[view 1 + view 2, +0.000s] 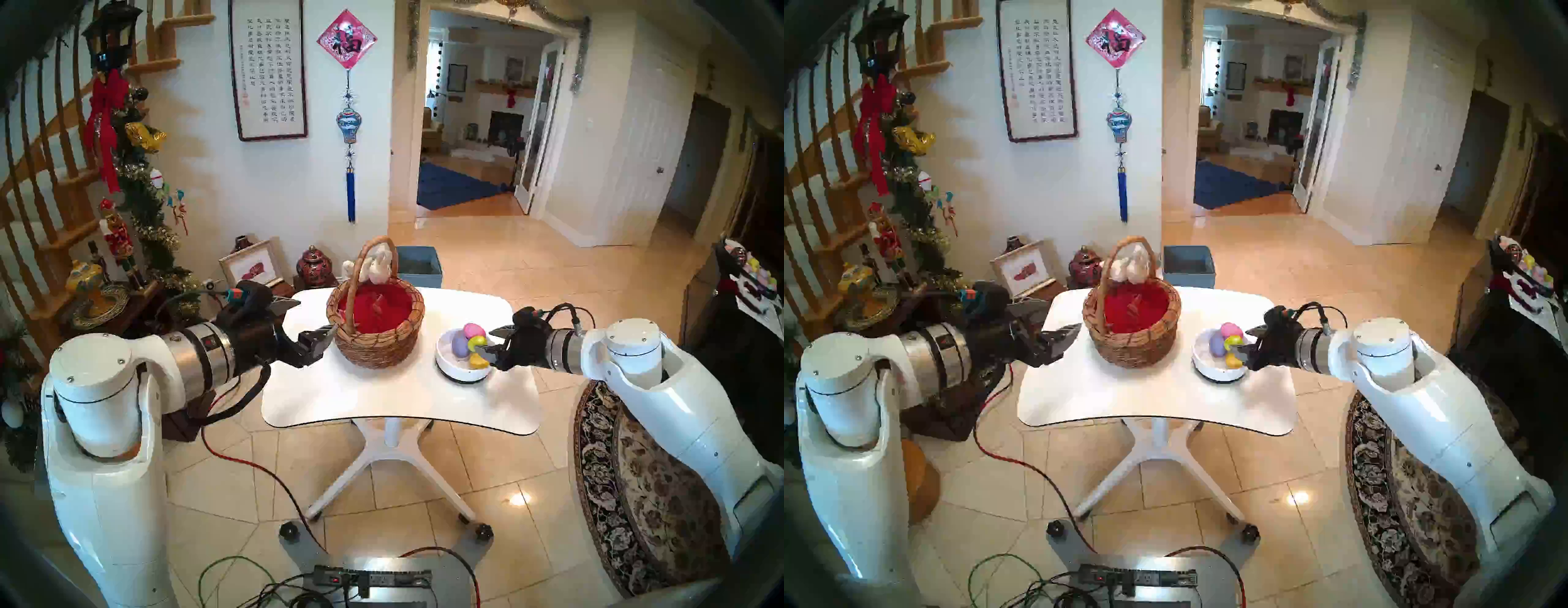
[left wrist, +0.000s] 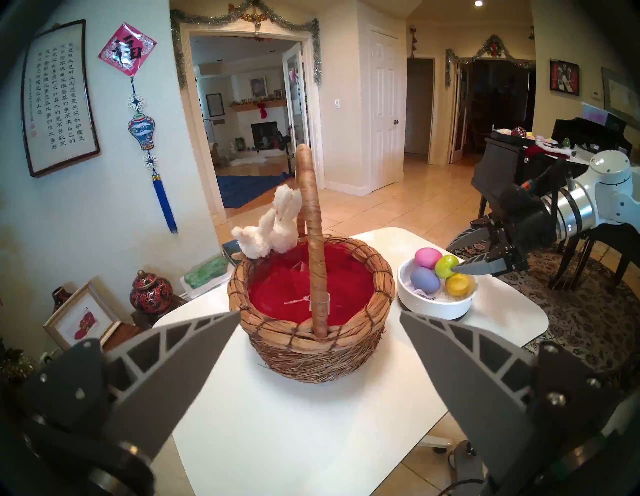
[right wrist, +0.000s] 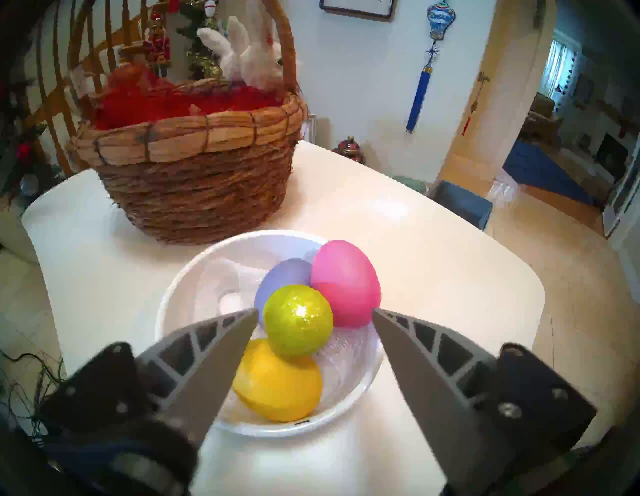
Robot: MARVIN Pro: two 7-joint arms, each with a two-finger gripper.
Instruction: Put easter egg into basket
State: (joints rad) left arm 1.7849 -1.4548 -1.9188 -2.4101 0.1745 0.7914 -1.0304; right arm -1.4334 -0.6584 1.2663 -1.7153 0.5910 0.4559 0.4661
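The brown wicker basket [image 1: 375,350] with red lining and a white plush bunny [image 1: 379,265] on its rim stands mid-table. To its right, a low white bowl [image 1: 462,374] holds several easter eggs, with a glittery green egg [image 3: 298,320] on top of the pink [image 3: 346,282], purple [image 3: 285,275] and yellow [image 3: 277,381] ones. My right gripper [image 3: 315,311] is open, its jaws on either side of the green egg, a gap showing on the pink egg's side. My left gripper [image 2: 320,313] is open and empty, just left of the basket [image 2: 311,360].
The white pedestal table [image 1: 382,401] has rounded edges. Behind it, a blue bin [image 1: 418,265] sits on the floor. Framed pictures, jars and a decorated stair rail crowd the left. A patterned rug [image 1: 636,488] lies on the right, and cables run across the floor in front.
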